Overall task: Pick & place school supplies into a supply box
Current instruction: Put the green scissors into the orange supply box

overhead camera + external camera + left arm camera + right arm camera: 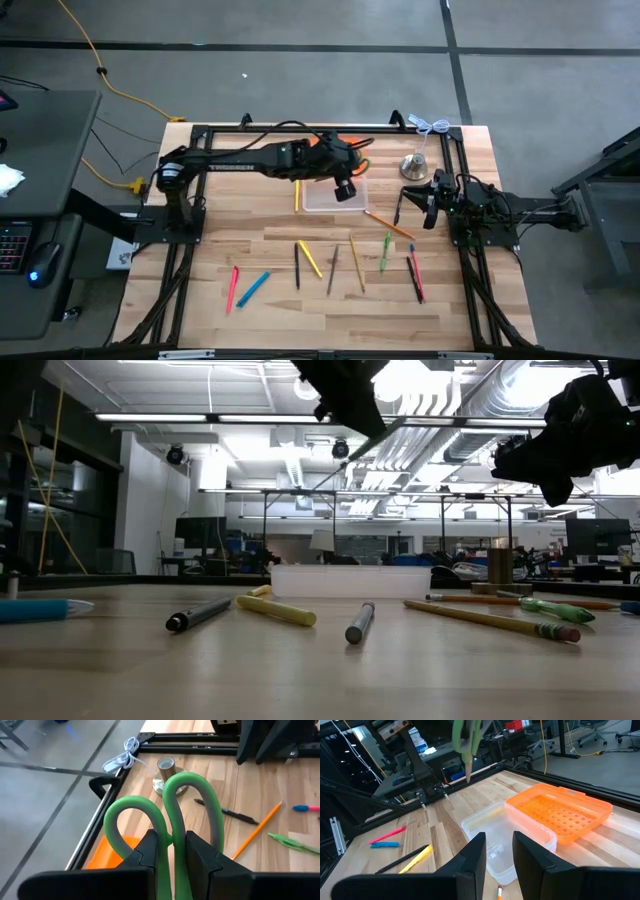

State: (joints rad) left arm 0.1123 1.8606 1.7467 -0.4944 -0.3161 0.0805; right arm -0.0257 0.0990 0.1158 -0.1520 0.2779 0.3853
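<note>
So the left gripper (172,855) is clamped on the green scissors (192,805), seemingly above the clear box (335,194); the right gripper (498,852) hovers near it, empty, fingers a little apart.

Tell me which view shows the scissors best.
Left wrist view: the scissors fill it, green loops above the left pincer shut on them. Right wrist shows only part of them; high and low views hide them.

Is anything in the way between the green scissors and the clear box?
Nothing visible. The left claw holds the green scissors in the air above the clear box. The box is open on top, and its orange lid lies beside it, not over it.
</note>
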